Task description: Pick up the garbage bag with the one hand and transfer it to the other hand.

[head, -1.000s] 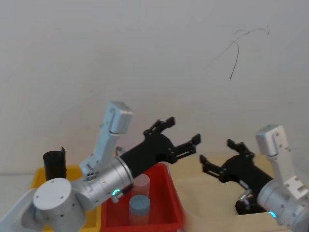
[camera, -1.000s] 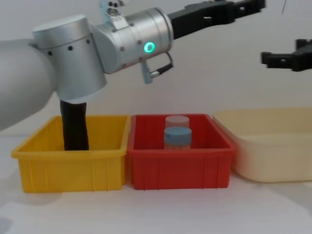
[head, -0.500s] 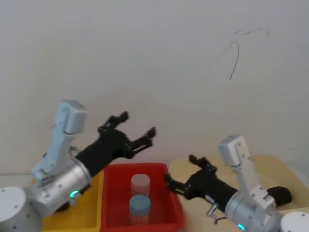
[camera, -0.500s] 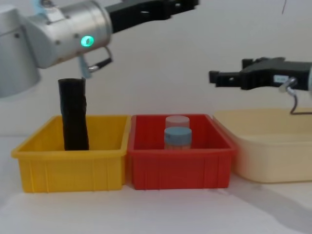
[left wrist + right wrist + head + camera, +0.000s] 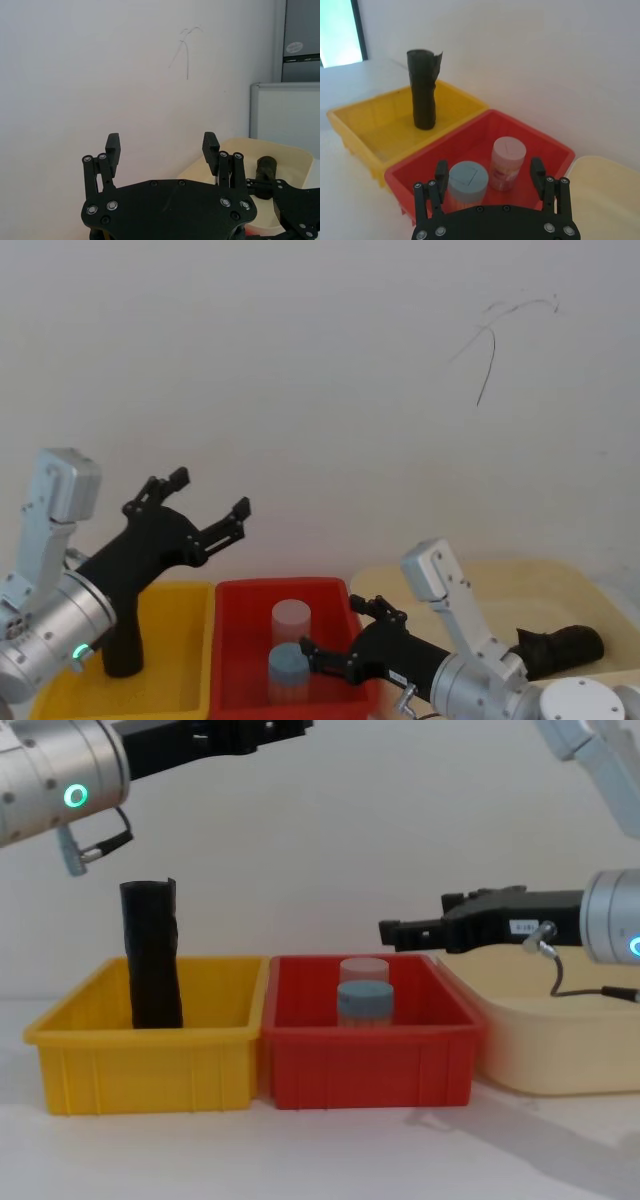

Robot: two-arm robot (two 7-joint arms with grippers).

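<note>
Head view gives us the garbage bag (image 5: pixel 560 648) lying in the cream tub (image 5: pixel 520 585) at lower right, apart from both grippers. The left gripper (image 5: pixel 209 492), mid-left, and the right gripper (image 5: pixel 340 628), lower centre, stand spread and empty. We judge the roll light, soft and squashy, so we'd pinch its middle.

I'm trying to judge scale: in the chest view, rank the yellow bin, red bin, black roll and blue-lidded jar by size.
1. Yellow bin and red bin, about alike.
2. Black roll.
3. Blue-lidded jar, partly hidden.
</note>
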